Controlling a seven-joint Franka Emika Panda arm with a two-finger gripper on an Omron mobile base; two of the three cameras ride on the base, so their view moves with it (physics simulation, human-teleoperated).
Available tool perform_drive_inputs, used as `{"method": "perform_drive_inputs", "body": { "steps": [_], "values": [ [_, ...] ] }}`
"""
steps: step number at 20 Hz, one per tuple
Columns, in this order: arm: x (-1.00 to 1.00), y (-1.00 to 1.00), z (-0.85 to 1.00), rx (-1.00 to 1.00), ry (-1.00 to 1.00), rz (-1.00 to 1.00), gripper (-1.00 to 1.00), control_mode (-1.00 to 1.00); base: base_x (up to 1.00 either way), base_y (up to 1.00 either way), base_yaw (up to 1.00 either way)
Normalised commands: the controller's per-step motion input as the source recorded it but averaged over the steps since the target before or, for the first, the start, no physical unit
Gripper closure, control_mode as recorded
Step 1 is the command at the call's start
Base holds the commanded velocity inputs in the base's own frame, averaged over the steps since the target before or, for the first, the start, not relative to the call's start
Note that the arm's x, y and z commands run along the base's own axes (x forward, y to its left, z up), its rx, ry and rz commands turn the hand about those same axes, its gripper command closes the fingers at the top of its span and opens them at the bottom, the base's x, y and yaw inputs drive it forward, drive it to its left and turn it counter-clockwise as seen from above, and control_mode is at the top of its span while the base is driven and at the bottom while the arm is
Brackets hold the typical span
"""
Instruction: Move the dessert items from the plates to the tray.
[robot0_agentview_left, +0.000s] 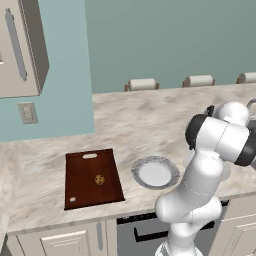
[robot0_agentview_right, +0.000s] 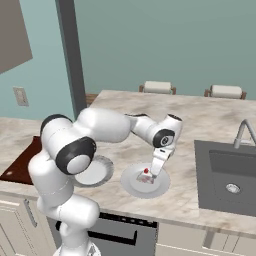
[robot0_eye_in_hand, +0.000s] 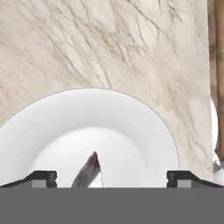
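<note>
Cake piece (robot0_agentview_right: 145, 175) rests on the right plate (robot0_agentview_right: 131, 188), between the parted fingers (robot0_eye_in_hand: 43, 178). Cookie (robot0_agentview_left: 99, 179) lies on the tray (robot0_agentview_left: 80, 170), left of the other plate (robot0_agentview_left: 142, 162).

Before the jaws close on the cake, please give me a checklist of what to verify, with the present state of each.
1. Gripper is over the cake piece: ok, it hangs at the right plate.
2. Jaws are open: ok, the fingertips stand wide apart in the hand view.
3. Cake lies between the tips: ok, though nearer the left one.
4. Tips low enough to grip: cannot tell.
5. Cookie already on the tray: ok.
6. Tray has room for the cake: ok.
</note>
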Motion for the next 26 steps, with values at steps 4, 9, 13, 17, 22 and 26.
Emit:
{"method": "perform_drive_inputs", "body": {
  "steps": [4,9,13,17,22,26],
  "values": [
    [0.0,0.02,-0.41,0.02,0.0,-0.1,-1.0,-1.0,0.0,0.0,0.0],
    [0.11,0.09,-0.16,0.03,0.0,-0.1,-1.0,-1.0,0.0,0.0,0.0],
    [0.19,0.22,-0.01,0.0,0.0,-0.09,-1.0,-1.0,0.0,0.0,0.0],
    [0.24,0.21,0.0,-0.01,0.0,-0.09,-1.0,-1.0,0.0,0.0,0.0],
    [0.03,0.02,-0.01,-0.01,0.0,-0.03,-1.0,-1.0,0.0,0.0,0.0],
    [-0.07,0.0,-0.06,0.0,0.01,0.0,-1.0,-1.0,0.0,0.0,0.0]
  ]
}}
